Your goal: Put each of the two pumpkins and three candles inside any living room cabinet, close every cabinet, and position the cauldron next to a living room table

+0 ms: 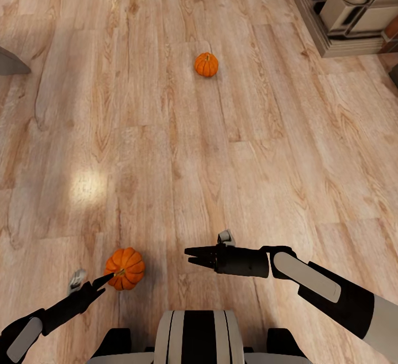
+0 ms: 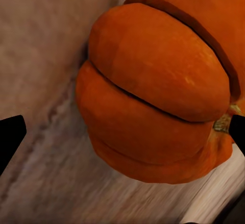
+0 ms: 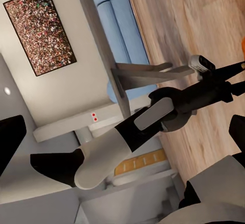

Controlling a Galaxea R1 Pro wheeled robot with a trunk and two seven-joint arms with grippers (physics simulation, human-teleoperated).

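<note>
left gripper [image 1: 105, 280] at near pumpkin [image 1: 125, 268] | far pumpkin [image 1: 206, 64] on open floor [image 1: 249, 187]

There were two pumpkins, one near [image 1: 125, 268] and one far [image 1: 206, 64], and two grippers, left [image 1: 102, 283] and right [image 1: 189, 256].

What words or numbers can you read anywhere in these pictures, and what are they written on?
None: no letters or numbers can be read.
The near pumpkin at the left gripper and the far pumpkin are plain orange.
The wall picture is speckled, with no writing.
Two tiny red marks on a white ledge are too small to read.
</note>
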